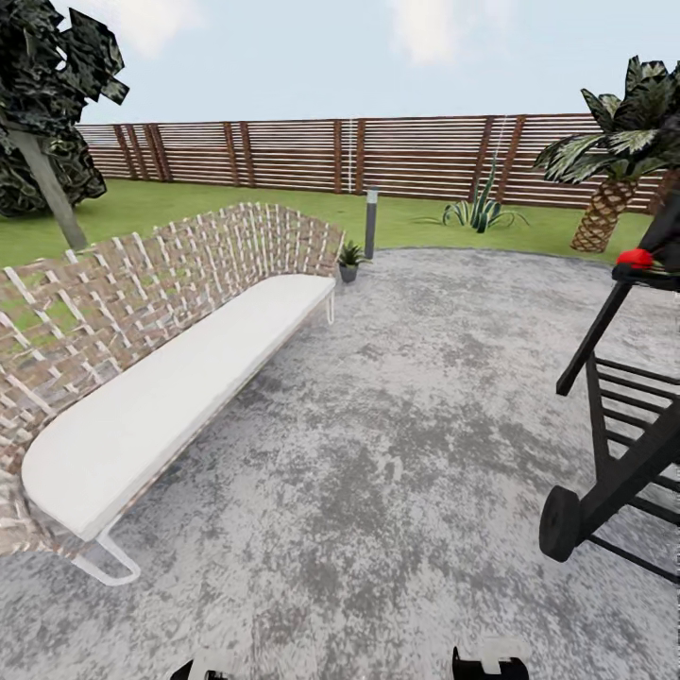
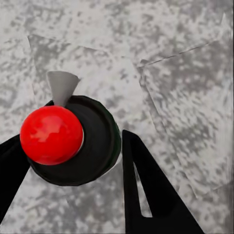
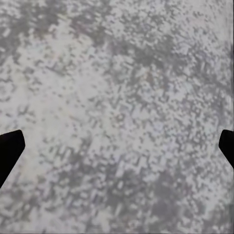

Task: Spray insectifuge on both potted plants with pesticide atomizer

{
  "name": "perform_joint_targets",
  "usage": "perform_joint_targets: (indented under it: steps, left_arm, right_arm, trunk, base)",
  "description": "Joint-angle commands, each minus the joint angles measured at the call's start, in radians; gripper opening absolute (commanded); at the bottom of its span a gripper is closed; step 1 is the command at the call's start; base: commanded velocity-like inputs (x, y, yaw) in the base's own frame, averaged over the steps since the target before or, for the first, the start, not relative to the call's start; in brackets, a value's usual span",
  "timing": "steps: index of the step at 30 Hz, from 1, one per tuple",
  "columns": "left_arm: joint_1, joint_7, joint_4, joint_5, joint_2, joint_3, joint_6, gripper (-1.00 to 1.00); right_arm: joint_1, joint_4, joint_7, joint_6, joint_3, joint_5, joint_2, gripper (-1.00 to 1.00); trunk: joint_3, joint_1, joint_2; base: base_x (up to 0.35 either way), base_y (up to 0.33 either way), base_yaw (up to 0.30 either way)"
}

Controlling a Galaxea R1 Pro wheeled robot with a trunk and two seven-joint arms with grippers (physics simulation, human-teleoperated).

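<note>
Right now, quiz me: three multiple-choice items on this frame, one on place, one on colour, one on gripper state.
1. Where is the potted plant?
A. on the bench cushion
B. at the far end of the bench, beside the bollard lamp
C. under the palm

2. What colour is the atomizer's tip?
A. red
B. yellow
C. white

3. How is the right gripper?
A. shut on the atomizer
B. shut on nothing
C. open

Answers:
1 B: potted plant sits between bench and bollard lamp.
2 A: atomizer shows a red ball, left gripper around it.
3 C: right gripper fingertips stand far apart over bare paving.

Grey mottled paving (image 1: pixel 406 425); woven bench (image 1: pixel 161 349); slat fence (image 1: pixel 378 156); lawn (image 1: pixel 189 203); palm (image 1: pixel 614 161)
</note>
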Motion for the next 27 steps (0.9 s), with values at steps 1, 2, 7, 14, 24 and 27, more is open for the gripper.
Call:
perform_joint_targets:
  steps: [1,2,7,14,24,27]
  left_arm:
    - [0.0,0.004,0.001,-0.01,0.0,0.005,-0.004,-1.0]
    - [0.0,0.004,0.001,-0.01,0.0,0.005,-0.004,-1.0]
    - [0.0,0.004,0.001,-0.01,0.001,0.006,-0.004,-1.0]
    - [0.0,0.004,0.001,-0.01,0.003,0.006,-0.004,-1.0]
    - [0.009,0.004,-0.001,-0.007,0.002,0.006,-0.005,-1.0]
    - [0.01,0.004,-0.001,-0.007,0.002,0.006,-0.005,-1.0]
  right_arm:
    - [-0.001,0.001,-0.009,0.0,0.005,0.007,0.0,1.0]
    - [-0.001,0.001,-0.009,0.0,0.005,0.007,0.0,1.0]
    - [-0.001,0.001,-0.009,0.001,0.005,0.007,0.0,1.0]
    - [-0.001,0.002,-0.009,0.002,0.006,0.008,0.002,1.0]
    - [-0.001,0.003,-0.006,0.002,0.008,0.015,-0.004,1.0]
    - [-0.001,0.003,-0.006,0.002,0.009,0.017,-0.006,1.0]
  trunk:
    - [-0.001,0.0,0.0]
    - [-0.001,0.0,0.0]
    - [-0.001,0.0,0.0]
    - [-0.001,0.0,0.0]
    - [-0.001,0.0,0.0]
    - [-0.001,0.0,0.0]
  base:
    - [0.337,0.017,-0.3]
    - [0.337,0.047,-0.3]
    - [0.33,0.108,-0.3]
    - [0.323,0.12,-0.3]
    - [0.329,0.04,-0.083]
    - [0.334,0.057,-0.001]
